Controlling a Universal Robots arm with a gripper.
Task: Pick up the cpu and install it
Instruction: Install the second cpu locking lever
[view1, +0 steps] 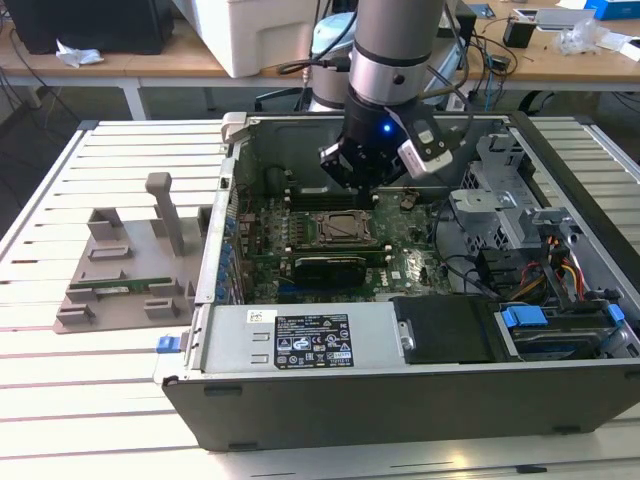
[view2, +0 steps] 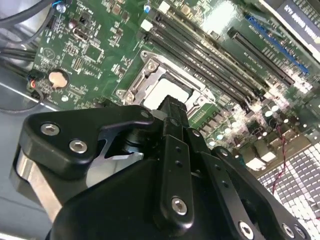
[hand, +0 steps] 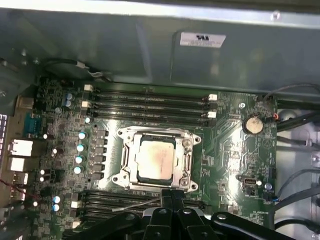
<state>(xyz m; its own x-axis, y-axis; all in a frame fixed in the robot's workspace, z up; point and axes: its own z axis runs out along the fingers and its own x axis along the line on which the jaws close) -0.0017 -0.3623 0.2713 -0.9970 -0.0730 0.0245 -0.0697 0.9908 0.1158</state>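
One arm is reaching down into an open computer case (view1: 400, 400) that is lying on its side on the slatted bench (view1: 90, 400). The end effector (view1: 365, 170) is hovering just above the green motherboard (hand: 230, 150), with its black fingers (hand: 172, 197) drawn together and nothing showing between them. The cpu (hand: 156, 158) is sitting flat inside the metal socket frame (hand: 192, 167) in the middle of the board, its pale silvery top facing up; in the second wrist view the cpu (view2: 167, 92) is lying just beyond the fingertips, apart from them. Rows of dark memory slots (hand: 150, 106) are running along both sides of the socket. On the exterior view's left, a grey holder tray (view1: 120, 280) is resting on the bench beside the case, with a narrow green memory stick (view1: 125, 288) lying in it.
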